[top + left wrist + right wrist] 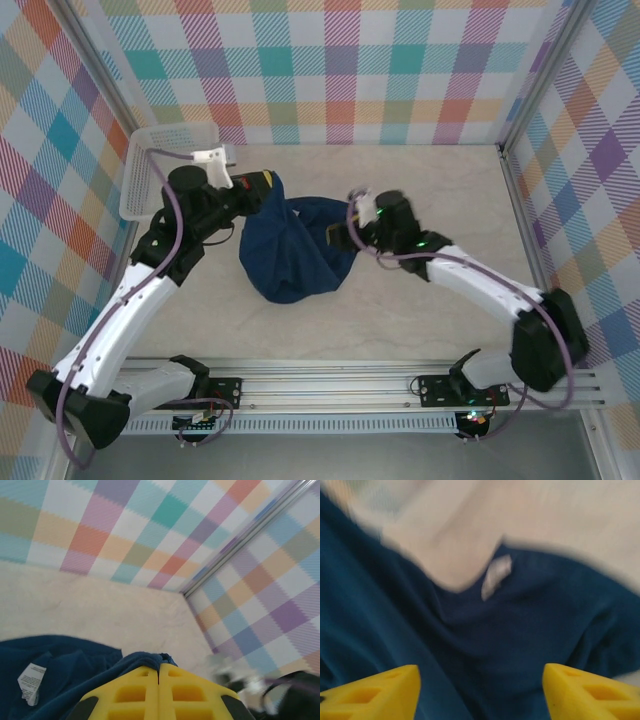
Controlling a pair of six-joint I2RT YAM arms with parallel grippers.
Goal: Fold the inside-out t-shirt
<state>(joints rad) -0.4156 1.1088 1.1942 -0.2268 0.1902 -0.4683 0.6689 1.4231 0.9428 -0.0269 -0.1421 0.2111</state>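
Observation:
The inside-out t-shirt (pixel 295 250) is a dark navy bundle in the middle of the table, raised at its back left corner. My left gripper (pixel 266 184) is shut on that corner. In the left wrist view a fold of the t-shirt (pixel 75 670) is pinched between the closed yellow fingertips of the left gripper (pixel 160 663), and a white label (pixel 30 681) shows on the cloth. My right gripper (pixel 338 235) hovers at the shirt's right side. Its yellow fingers (pixel 382 692) stand wide apart over the t-shirt (pixel 530 625), with nothing between them, below a small white tag (pixel 496 576). This view is blurred.
A white mesh basket (pixel 150 165) stands at the back left corner. Plaid walls with metal posts (pixel 520 200) close in the table on three sides. A metal rail (pixel 350 385) runs along the near edge. Bare tabletop (pixel 450 180) lies to the right of the shirt.

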